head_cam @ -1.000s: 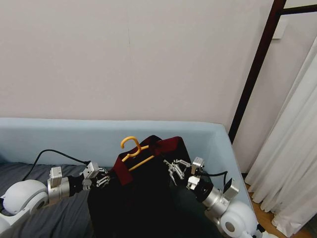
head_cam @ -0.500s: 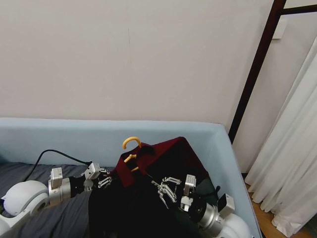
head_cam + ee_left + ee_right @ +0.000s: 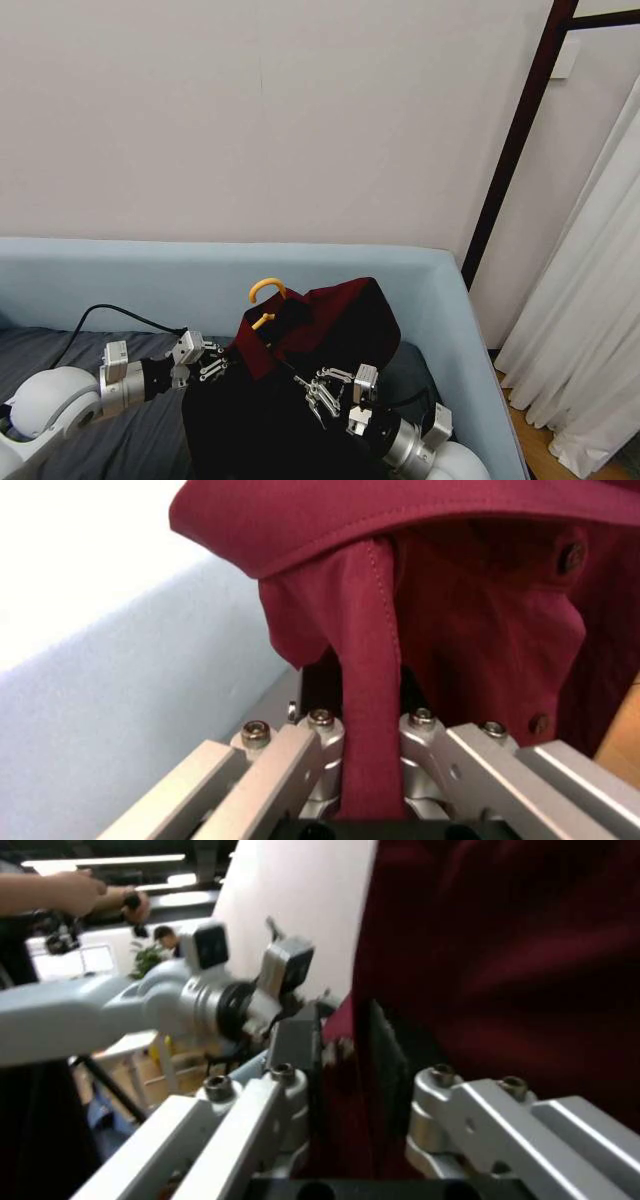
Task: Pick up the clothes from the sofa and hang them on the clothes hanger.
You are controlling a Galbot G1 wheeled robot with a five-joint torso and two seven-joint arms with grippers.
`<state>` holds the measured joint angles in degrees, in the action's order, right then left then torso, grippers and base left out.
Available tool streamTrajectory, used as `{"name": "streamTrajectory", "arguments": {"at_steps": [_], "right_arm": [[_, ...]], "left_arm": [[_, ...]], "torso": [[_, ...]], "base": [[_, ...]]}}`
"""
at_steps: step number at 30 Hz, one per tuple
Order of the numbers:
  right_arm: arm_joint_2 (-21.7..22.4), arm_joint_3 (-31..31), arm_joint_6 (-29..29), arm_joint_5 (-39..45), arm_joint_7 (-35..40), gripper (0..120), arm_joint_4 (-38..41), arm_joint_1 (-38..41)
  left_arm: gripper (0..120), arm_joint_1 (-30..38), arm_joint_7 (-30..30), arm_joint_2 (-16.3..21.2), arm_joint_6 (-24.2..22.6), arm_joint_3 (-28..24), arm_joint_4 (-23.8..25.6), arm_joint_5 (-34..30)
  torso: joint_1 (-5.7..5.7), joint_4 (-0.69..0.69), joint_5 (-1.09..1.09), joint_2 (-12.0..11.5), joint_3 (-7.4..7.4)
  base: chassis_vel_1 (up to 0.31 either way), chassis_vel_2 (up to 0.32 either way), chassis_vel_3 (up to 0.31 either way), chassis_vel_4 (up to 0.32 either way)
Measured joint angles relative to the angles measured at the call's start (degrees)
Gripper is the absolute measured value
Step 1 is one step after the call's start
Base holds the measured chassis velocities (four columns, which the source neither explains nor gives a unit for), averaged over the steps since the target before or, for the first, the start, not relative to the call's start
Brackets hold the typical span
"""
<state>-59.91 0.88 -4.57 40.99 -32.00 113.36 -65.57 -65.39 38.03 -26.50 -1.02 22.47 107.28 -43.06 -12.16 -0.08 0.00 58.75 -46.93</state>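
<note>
A dark red shirt (image 3: 335, 325) hangs on an orange hanger (image 3: 265, 291) above the sofa, its dark lower part draping toward me. My left gripper (image 3: 212, 362) is at the shirt's left edge, shut on a fold of red cloth (image 3: 368, 667) that runs between its fingertips (image 3: 320, 721). My right gripper (image 3: 318, 388) is low in front of the shirt's middle. In the right wrist view the right gripper (image 3: 350, 1072) has red cloth (image 3: 500, 952) loose between its parted pads, and the left arm (image 3: 200, 1001) shows beyond it.
The light blue sofa back (image 3: 120, 280) runs behind the shirt, with a grey seat cushion (image 3: 90, 440) under my left arm. A dark upright pole (image 3: 510, 150) stands at the right by the wall, with white curtains (image 3: 590, 330) beside it.
My right gripper has moved from the shirt's right side down and left to its front. The shirt's right shoulder has spread outward. The left gripper has stayed put.
</note>
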Motion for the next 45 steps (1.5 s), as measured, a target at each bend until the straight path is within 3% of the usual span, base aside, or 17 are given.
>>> {"name": "streamTrajectory", "arguments": {"at_steps": [3,7,9,10,13,16,21,30,38,45], "right_arm": [[0.93,0.98,0.41,-0.97,-4.25,31,-1.02,-0.85],[2.93,6.7,2.94,-4.09,-20.88,50,-3.75,-1.73],[3.09,8.7,3.9,-4.3,-24.62,53,-4.09,-1.17],[3.45,11.07,4.46,-3.85,-26.43,60,-4.2,0.07],[4.86,13.17,4.21,-1.92,-19.7,67,-3.0,1.94],[7.44,14.27,4.15,-0.56,-3.66,83,-0.2,4.11],[11.16,14.18,5.3,1.27,5.07,98,1.59,6.62],[16.25,12.82,8.63,4.07,1.66,100,1.96,10.32],[19.86,9.81,15.84,4.72,-9.59,100,-0.35,14.21],[19.62,6.4,17.9,1.52,-10.77,100,-1.86,17.92]], "left_arm": [[1,0.31,0.04,0.51,0.28,0.14,-0.24,-0.14],[1,0.79,0.85,2.29,1.25,0.59,-0.95,-0.29],[1,0.93,1.25,2.73,1.54,0.68,-1.22,-0.32],[1,1.48,2.48,3.33,1.99,0.71,-2.02,-0.72],[1,3.22,5.64,3.99,3.07,0.5,-3.99,-1.23],[1,6.66,12.06,4.56,3.97,-0.62,-7.69,-1.51],[1,10.38,20.87,4.63,4.2,-2.04,-10.72,-0.82],[1,13.73,26.27,4.14,4.1,-4.79,-11.7,3.75],[1,15.18,25.53,3.45,5.45,-6.5,-9.99,7.39],[1,17.21,24.68,2.19,6.0,-10.0,-8.06,9.58]], "torso": [[0.0,0.0,0.0,0.0,0.0],[0.0,-0.01,0.01,0.0,0.0],[0.0,-0.02,0.02,0.0,0.0],[0.0,0.0,0.01,0.0,0.0],[0.0,0.01,0.01,0.0,0.0],[-0.01,0.0,0.0,-0.01,0.0],[-0.01,0.0,0.0,0.0,0.0],[-0.01,0.0,0.0,0.0,0.0],[-0.01,0.0,0.01,0.0,0.0],[-0.01,0.0,0.01,0.0,0.0]], "base": [[0.0,0.0,0.0,0.0],[0.0,0.0,0.0,0.0],[0.0,0.0,0.0,0.0],[0.0,0.0,0.0,0.0],[0.0,0.0,0.0,0.0],[0.0,0.0,0.0,0.0],[0.0,0.0,0.0,0.0],[0.0,0.0,0.0,0.0],[0.0,0.0,0.0,0.0],[0.0,0.0,0.0,0.0]]}}
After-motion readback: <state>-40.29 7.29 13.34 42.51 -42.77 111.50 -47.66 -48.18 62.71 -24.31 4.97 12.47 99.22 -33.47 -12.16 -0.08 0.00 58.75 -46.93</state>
